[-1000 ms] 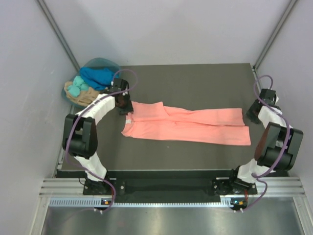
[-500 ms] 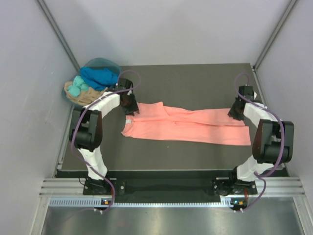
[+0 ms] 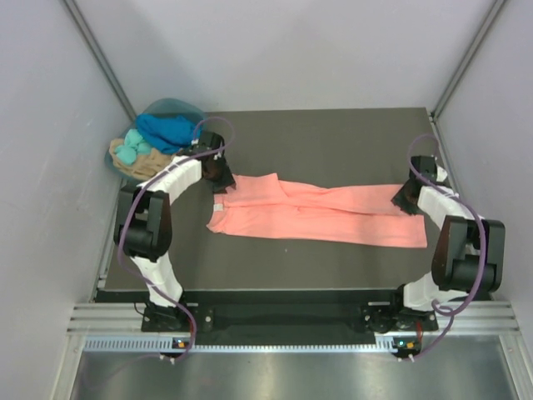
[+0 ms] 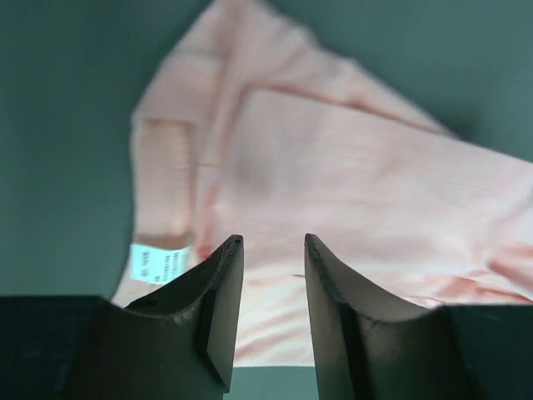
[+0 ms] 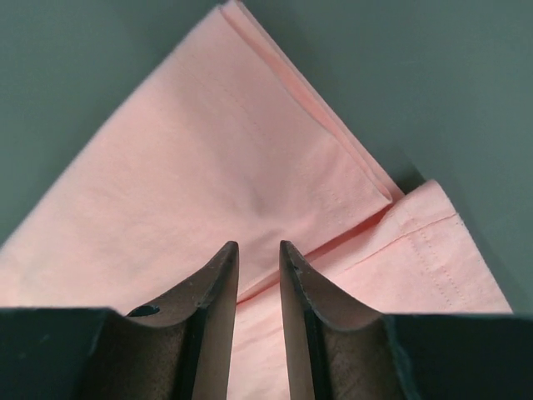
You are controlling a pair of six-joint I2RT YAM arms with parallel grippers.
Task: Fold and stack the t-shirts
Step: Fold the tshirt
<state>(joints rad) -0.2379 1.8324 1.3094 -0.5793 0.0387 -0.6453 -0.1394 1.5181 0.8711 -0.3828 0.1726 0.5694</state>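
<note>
Fingers (image 4: 221, 308) parted: L gripper (image 4: 273, 239), R gripper (image 5: 259, 244) over 1 pink tee (image 3: 316, 212).

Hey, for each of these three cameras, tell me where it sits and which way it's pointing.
Top external: above and behind, looking down on the table and salmon-pink t-shirt; both arms show.
Left wrist: on that wrist, looking past the left gripper at the shirt's end with the label.
Right wrist: on that wrist, looking past the right gripper at a hemmed shirt corner.
Shared: all three see the same shirt.
</note>
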